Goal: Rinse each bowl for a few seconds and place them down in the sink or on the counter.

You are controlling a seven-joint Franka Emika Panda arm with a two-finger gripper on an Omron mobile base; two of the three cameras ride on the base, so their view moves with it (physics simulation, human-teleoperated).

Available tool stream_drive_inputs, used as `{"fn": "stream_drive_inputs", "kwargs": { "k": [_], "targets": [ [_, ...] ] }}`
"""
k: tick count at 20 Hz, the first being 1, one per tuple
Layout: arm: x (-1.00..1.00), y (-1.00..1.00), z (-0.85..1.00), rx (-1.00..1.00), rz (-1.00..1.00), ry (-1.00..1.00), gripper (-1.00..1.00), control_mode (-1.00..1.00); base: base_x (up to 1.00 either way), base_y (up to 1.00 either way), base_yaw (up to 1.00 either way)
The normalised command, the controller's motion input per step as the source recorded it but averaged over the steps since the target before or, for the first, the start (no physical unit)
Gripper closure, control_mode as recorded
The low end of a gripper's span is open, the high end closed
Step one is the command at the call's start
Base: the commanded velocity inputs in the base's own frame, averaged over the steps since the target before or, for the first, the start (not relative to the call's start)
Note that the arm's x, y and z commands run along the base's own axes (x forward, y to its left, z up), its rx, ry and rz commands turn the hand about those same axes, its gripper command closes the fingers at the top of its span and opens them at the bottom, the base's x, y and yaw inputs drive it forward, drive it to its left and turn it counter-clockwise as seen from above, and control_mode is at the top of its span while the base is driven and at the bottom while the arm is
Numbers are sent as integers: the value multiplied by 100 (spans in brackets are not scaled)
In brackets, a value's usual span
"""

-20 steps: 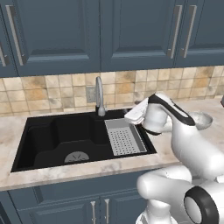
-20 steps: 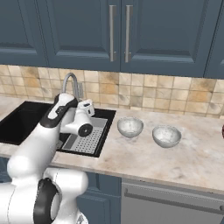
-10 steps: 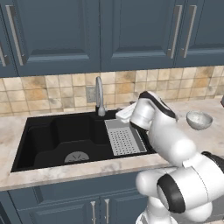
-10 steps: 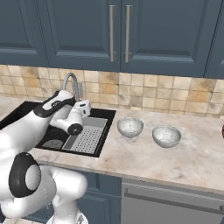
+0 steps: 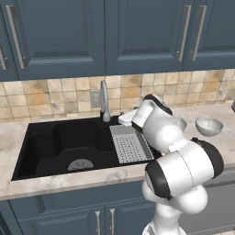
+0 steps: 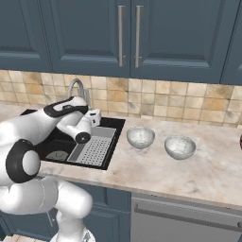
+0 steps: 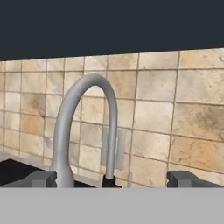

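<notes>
Over the perforated drain tray [image 5: 131,146] on the sink's [image 5: 59,149] right side, your gripper [image 7: 111,179] sits with jaws spread wide, holding nothing, facing the curved silver faucet [image 7: 83,127] and the tan tiled wall [image 7: 175,127]. Both speckled bowls are upright on the beige marbled counter [image 6: 189,172] right of the sink: near bowl [image 6: 140,137] just beside the basin, far bowl [image 6: 179,147] close to it, not touching.

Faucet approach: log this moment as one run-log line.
gripper: open, empty, facing faucet | bowls: both on counter, untouched | sink: no bowl inside | rinse: not yet begun
</notes>
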Motion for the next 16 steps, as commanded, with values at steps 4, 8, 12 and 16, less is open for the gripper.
{"fn": "stream_drive_inputs", "kwargs": {
  "k": [4,8,12,16],
  "targets": [
    [35,-15,-22,6,0,2,-100,-100,0,0,0],
    [34,-3,-19,5,1,0,-100,-100,0,0,0],
    [32,2,-15,2,2,0,-100,-100,0,0,0],
    [31,8,-16,1,1,-1,-100,-100,0,0,0]
  ]
}}
